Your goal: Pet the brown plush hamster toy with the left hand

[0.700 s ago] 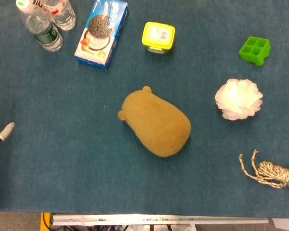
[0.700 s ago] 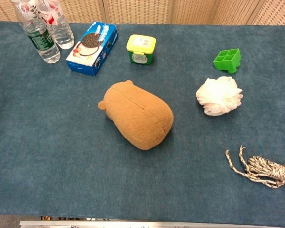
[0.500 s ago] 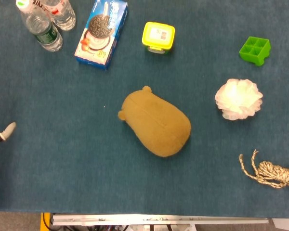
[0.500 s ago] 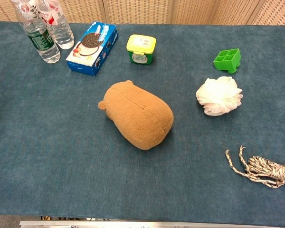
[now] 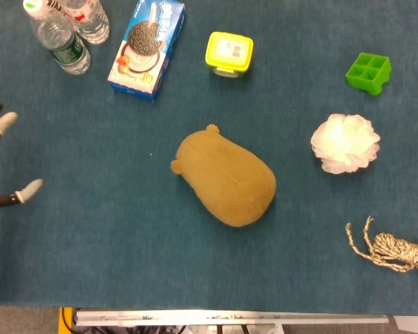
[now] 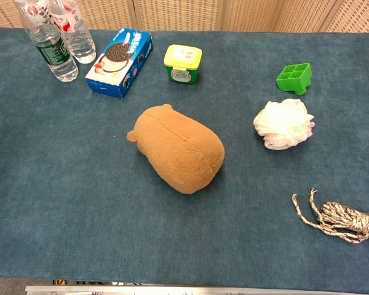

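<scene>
Judging the plush hamster (image 5: pixel 225 177) soft and light, mid-table, we planned stroking its broad back; left hand (image 5: pixel 1 161) at the edge, fingers spread, holding nothing

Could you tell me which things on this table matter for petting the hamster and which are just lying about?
Part of the job:
brown plush hamster
left robot hand, only its fingertips showing at the table's left edge

Lying about:
two water bottles
cookie box
yellow-lidded container
green tray
white bath pouf
rope bundle
</scene>
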Available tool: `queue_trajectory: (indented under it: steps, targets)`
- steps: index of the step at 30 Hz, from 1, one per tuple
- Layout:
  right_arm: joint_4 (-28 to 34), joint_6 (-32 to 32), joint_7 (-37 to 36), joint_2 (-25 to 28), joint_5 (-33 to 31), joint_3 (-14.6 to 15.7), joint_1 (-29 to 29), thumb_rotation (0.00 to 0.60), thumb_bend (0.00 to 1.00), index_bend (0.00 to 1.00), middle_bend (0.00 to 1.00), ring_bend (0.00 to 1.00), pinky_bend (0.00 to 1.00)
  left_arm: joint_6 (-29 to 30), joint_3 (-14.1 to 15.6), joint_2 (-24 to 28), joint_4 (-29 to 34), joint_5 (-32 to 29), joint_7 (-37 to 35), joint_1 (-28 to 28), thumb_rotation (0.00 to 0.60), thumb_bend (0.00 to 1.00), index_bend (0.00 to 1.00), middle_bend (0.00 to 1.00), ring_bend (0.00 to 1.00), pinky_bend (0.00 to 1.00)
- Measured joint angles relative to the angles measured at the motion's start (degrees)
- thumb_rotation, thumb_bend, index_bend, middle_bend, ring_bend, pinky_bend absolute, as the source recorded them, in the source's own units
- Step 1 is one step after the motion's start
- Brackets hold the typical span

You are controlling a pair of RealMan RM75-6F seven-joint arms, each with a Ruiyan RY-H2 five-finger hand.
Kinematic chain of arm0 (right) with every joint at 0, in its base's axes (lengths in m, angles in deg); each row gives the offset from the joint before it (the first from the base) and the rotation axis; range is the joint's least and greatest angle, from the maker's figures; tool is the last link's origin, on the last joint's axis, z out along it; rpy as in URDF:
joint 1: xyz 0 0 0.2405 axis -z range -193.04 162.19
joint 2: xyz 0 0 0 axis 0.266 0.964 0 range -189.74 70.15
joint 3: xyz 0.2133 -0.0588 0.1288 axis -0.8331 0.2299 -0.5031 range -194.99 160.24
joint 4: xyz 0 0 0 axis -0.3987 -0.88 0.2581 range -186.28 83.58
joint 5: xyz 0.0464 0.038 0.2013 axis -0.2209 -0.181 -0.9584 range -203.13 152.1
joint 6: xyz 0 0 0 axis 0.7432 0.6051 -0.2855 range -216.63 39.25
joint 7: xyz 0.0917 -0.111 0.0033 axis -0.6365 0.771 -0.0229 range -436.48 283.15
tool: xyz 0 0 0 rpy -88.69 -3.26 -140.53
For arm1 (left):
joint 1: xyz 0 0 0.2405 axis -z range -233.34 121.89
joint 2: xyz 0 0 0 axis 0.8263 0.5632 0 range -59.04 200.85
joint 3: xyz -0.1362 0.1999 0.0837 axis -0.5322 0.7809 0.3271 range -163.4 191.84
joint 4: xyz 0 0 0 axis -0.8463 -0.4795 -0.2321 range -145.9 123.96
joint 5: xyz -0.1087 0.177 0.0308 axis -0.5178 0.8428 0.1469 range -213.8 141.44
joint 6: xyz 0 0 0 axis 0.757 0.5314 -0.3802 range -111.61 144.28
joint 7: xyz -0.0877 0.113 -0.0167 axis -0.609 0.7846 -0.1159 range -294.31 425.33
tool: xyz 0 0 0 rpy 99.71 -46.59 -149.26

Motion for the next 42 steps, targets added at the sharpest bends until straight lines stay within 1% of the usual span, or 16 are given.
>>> queue_trajectory:
  steps: [6,13,17,20,26,33,42]
  targets:
    - [2.14,-0.98,-0.07,1.41,-1.57,-1.07,-0.8,0.6,0.0,0.32,0.29,0.18,0.18,-2.22,0.67,-0.36,-2.6,5.66,-5.08,4.18,0.302,0.13,0.11,0.07,0.03,0.0]
    - [4.49,-1.36,0.59,2.61,-2.76,-2.01,-1.43,0.6,0.0,0.32,0.29,0.18,0.18,-6.14,1.7,-1.43,-4.37,11.23,-10.18,10.24,0.29,0.14,0.1,0.07,0.03,0.0]
    - [5.62,-1.62,1.69,3.19,-3.49,-2.35,-1.78,0.6,0.0,0.32,0.29,0.18,0.18,-8.15,2.46,-2.91,-5.2,14.45,-13.22,13.9,0.244,0.23,0.09,0.05,0.03,0.0]
    - [5.92,-1.78,2.21,3.19,-3.9,-2.35,-1.9,0.6,0.0,0.32,0.29,0.18,0.18,-9.69,2.9,-4.16,-5.65,16.11,-14.62,16.51,0.235,0.24,0.09,0.05,0.03,0.0]
    - [6.23,-1.87,2.83,3.02,-4.72,-2.16,-1.81,0.6,0.0,0.32,0.29,0.18,0.18,-10.71,3.35,-7.88,-6.9,18.69,-15.47,20.22,0.213,0.23,0.09,0.04,0.03,0.0]
    - [6.29,-1.64,3.13,2.98,-5.54,-1.92,-1.41,0.6,0.0,0.32,0.29,0.18,0.18,-9.21,3.43,-13.49,-9.66,20.82,-13.95,22.67,0.211,0.23,0.09,0.03,0.03,0.0]
    - [6.16,-2.14,3.1,3.03,-6.49,-1.8,-1.35,0.6,0.0,0.32,0.29,0.18,0.18,-6.99,4.53,-19.6,-13.97,24.17,-12.68,25.66,0.22,0.23,0.09,0.03,0.03,0.0]
